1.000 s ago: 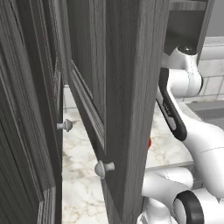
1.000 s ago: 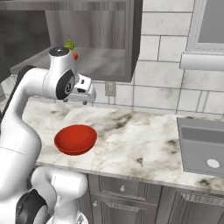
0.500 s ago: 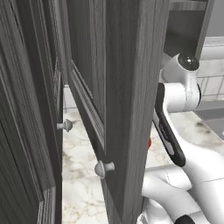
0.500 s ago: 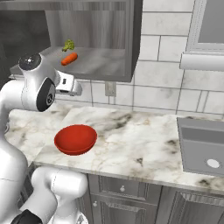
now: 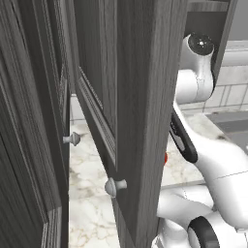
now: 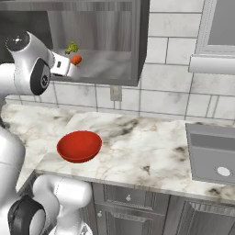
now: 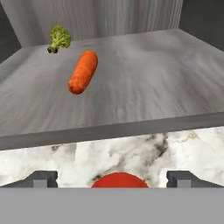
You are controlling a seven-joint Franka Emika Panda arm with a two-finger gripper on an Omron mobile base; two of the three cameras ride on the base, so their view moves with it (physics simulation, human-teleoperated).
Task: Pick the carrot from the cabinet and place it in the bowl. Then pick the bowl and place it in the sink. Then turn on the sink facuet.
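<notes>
Dark wood-grain cabinet, glossy smooth red bowl, veined polished marble counter, matte grey sink.

Kitchen: cabinet, marble counter, sink.

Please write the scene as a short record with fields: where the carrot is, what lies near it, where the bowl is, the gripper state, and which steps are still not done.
carrot: carrot lies on the open cabinet shelf, not held
near it: a small broccoli lies behind the carrot, apart from it
bowl: red bowl stands empty on the marble counter, below the shelf
sink: sink at the counter's right end, nothing in it
gripper: gripper open, in front of the shelf edge, pointing at the carrot
steps not done: all of them
</notes>
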